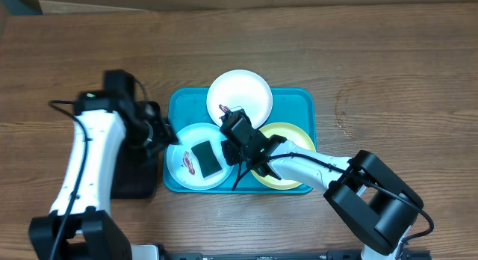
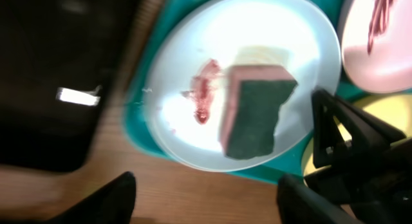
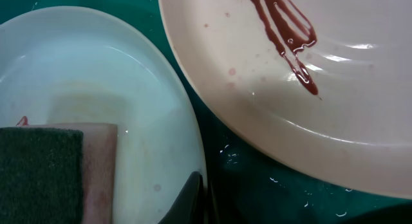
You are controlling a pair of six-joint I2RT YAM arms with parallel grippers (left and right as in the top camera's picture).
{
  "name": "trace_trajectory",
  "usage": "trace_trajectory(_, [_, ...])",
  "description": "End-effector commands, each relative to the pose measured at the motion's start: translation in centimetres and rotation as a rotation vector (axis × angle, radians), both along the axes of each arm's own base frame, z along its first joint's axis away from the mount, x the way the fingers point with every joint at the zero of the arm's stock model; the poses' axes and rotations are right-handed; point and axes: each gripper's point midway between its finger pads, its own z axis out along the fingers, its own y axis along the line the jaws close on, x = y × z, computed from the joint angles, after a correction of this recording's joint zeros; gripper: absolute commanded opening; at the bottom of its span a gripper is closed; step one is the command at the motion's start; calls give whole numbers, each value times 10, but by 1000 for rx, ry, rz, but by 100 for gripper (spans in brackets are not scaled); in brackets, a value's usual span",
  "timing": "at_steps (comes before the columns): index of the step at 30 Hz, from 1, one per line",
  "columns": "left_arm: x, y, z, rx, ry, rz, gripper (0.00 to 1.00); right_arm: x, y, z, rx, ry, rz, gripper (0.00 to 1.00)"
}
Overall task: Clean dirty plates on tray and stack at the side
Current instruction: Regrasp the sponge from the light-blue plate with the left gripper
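The turquoise tray (image 1: 299, 103) holds all three plates. The white plate (image 1: 243, 92) lies at the back with a brown-red smear; it also shows in the right wrist view (image 3: 322, 89). The light blue plate (image 1: 183, 144) lies front left with a smear and a green-and-pink sponge (image 1: 206, 157) on it. The yellow-green plate (image 1: 295, 137) lies front right, partly under my right arm. My right gripper (image 1: 227, 149) is shut on the light blue plate's right rim (image 3: 203, 198). My left gripper (image 2: 212, 205) is open and empty, over the table at the tray's left edge.
A smaller black tray (image 1: 134, 178) lies left of the turquoise tray, under my left arm. Bare wooden table (image 1: 388, 81) surrounds both trays.
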Motion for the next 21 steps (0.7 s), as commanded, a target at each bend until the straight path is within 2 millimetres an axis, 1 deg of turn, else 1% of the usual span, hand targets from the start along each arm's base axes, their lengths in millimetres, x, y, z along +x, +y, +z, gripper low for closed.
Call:
trace_trajectory(1, [-9,-37,-13,-120,-9,-99,80,-1,2,-1,25,29,-53,4])
trace_trajectory(2, [-9,-44,-18,-125,-21,-123,87,0,2,-1,31,32,-63,4])
trace_trajectory(3, [-8,-49,-22,-124,-31,-144,91,0,2,0,36,36,-75,4])
trace_trajectory(5, [-6,-59,-28,-112,-57,-187,94,2,1,0,40,39,-85,4])
trace_trajectory(6, [-5,-61,-31,-93,-63,-190,94,3,0,0,40,38,-87,4])
trace_trajectory(7, [-3,-60,-33,-58,-62,-175,92,3,-1,0,39,39,-89,4])
trace_trajectory(9, [-1,-52,-38,39,-45,-88,80,4,-2,-1,38,40,-92,4])
trace_trajectory(10, [1,-50,-39,72,-45,-56,76,4,-2,-1,37,40,-92,4])
trace_trajectory(12, [6,-51,-39,82,-60,-25,68,4,-2,-1,37,40,-93,4])
trace_trajectory(16, [11,-55,-38,57,-79,-22,66,3,-3,-2,32,44,-92,4])
trace_trajectory(21, [9,-56,-43,59,-60,-28,71,4,-2,-1,37,39,-92,4])
